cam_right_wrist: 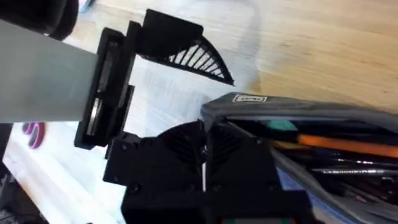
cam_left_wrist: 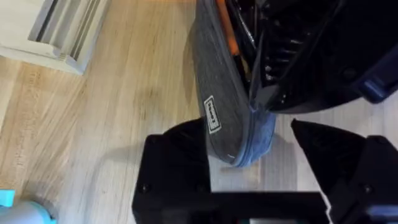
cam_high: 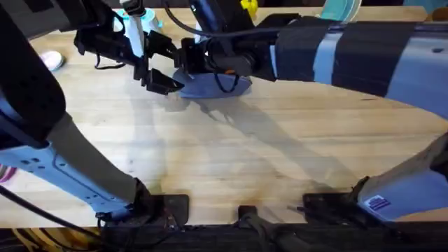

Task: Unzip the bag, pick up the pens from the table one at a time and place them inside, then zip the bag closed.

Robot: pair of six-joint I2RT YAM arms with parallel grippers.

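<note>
Across the far side of the table [cam_high: 231,161], the bag [cam_left_wrist: 224,118] is lying open, pens [cam_right_wrist: 342,142] inside; the left gripper [cam_left_wrist: 252,168] is straddling its end, spread wide, while the right gripper [cam_right_wrist: 204,146] seems pinched shut at the zipper.

The light wooden table [cam_high: 231,147] carries the grey-blue bag [cam_high: 210,85] near its far edge, with a small white object [cam_high: 52,61] lying well to the left.

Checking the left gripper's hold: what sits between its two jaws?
In the left wrist view, the end of the grey-blue pouch lies between the left gripper's open jaws, with bare wooden table under it.
</note>
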